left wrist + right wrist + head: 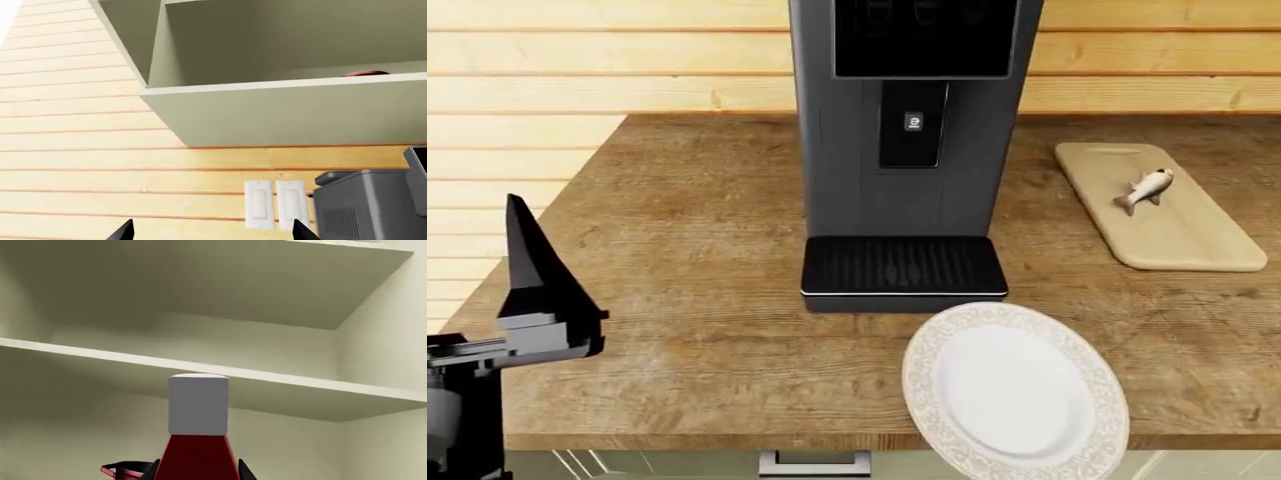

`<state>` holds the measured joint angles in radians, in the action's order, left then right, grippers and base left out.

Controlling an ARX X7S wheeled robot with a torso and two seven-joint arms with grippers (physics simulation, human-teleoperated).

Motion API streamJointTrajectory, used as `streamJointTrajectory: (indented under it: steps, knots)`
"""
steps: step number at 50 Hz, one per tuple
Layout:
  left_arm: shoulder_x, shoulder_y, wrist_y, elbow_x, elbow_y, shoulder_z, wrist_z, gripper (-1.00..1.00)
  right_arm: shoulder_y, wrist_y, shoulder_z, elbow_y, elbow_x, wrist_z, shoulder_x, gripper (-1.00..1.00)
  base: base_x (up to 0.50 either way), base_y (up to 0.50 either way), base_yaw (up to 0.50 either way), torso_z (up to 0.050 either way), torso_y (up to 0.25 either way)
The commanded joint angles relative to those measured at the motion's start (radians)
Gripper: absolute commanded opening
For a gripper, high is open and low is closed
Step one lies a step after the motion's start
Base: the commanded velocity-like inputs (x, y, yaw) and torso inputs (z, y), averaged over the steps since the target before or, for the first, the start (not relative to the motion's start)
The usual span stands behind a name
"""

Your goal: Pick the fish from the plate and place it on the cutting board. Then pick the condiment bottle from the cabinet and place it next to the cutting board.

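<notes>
The fish (1144, 189) lies on the cutting board (1174, 235) at the counter's far right. The plate (1014, 392) sits bare at the front edge of the counter. In the right wrist view the red condiment bottle (198, 452) with a white top stands inside the cabinet (267, 385), and my right gripper (198, 471) is shut on it, one dark finger against each side. My left gripper (210, 232) is open and empty, its tips wide apart, facing the wall under the cabinet (280, 110). It shows raised at the left in the head view (527, 270).
A tall dark coffee machine (908, 140) stands mid-counter between the plate and the wall; its top shows in the left wrist view (367, 200). Two white wall switches (275, 204) are beside it. A dark red object (123, 471) sits on the shelf beside the bottle.
</notes>
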<state>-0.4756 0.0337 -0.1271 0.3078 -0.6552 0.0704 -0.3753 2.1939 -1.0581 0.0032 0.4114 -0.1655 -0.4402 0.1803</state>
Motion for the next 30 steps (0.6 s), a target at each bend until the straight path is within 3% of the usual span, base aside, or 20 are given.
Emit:
streamJointTrajectory:
  steps: [1,9,13,15,19,22,30]
  knots:
    - [-0.002,-0.013,0.009,-0.004,-0.001,-0.02,0.004,1.0,-0.116,-0.328,0.02,-0.513,0.002,-0.124,0.042,-1.0,0.0,0.0,0.0,0.0,0.0]
    - [-0.003,-0.013,0.006,-0.005,0.001,-0.026,0.006,1.0,-0.14,-0.512,0.022,-0.79,-0.024,-0.197,0.045,-1.0,0.0,0.0,0.0,0.0,0.0]
    - [-0.002,-0.013,0.005,-0.005,0.002,-0.028,0.006,1.0,-0.14,-0.512,-0.023,-0.796,-0.581,-0.693,-0.064,-1.0,0.0,0.0,0.0,0.0,0.0]
    - [-0.002,-0.011,0.004,-0.005,0.001,-0.029,0.005,1.0,-0.151,-0.511,-0.029,-0.797,-0.807,-0.849,-0.089,-1.0,0.0,0.0,0.0,0.0,0.0]
    - [-0.003,-0.009,0.002,-0.007,0.001,-0.029,0.005,1.0,-0.208,-0.508,-0.016,-0.825,-1.037,-1.051,-0.111,-1.0,0.0,0.0,0.0,0.0,0.0]
    - [-0.003,-0.009,0.001,-0.008,0.004,-0.031,0.005,1.0,-0.266,-0.508,-0.009,-0.853,-1.119,-1.127,-0.108,-1.0,0.0,0.0,0.0,0.0,0.0]
    - [-0.002,-0.01,0.001,-0.013,0.008,-0.037,0.004,1.0,-0.418,-0.512,-0.005,-0.969,-1.125,-1.13,-0.091,-1.0,0.0,0.0,0.0,0.0,0.0]
